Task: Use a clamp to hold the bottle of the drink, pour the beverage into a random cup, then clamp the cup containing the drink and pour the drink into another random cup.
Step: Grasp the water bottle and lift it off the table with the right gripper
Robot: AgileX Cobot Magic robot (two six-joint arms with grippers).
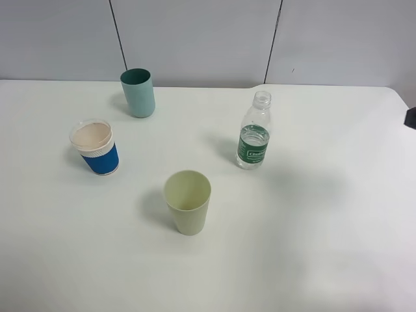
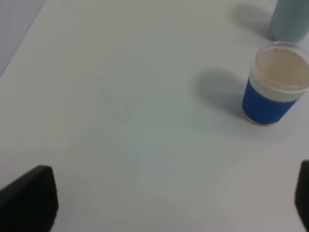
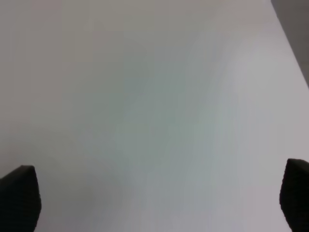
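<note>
The bottle stands upright and uncapped on the white table, right of centre, its green label facing me and clear drink inside. The blue-sleeved paper cup stands at the left, and I cannot tell whether its cream inside holds liquid. A pale yellow-green cup stands nearest the front. In the left wrist view my left gripper is open over bare table, with the blue-sleeved cup well ahead of it. My right gripper is open too, above nothing but table.
A teal tumbler stands at the back left, and its base shows in the left wrist view. A dark part of the right arm pokes in at the right edge. A grey panelled wall runs behind the table.
</note>
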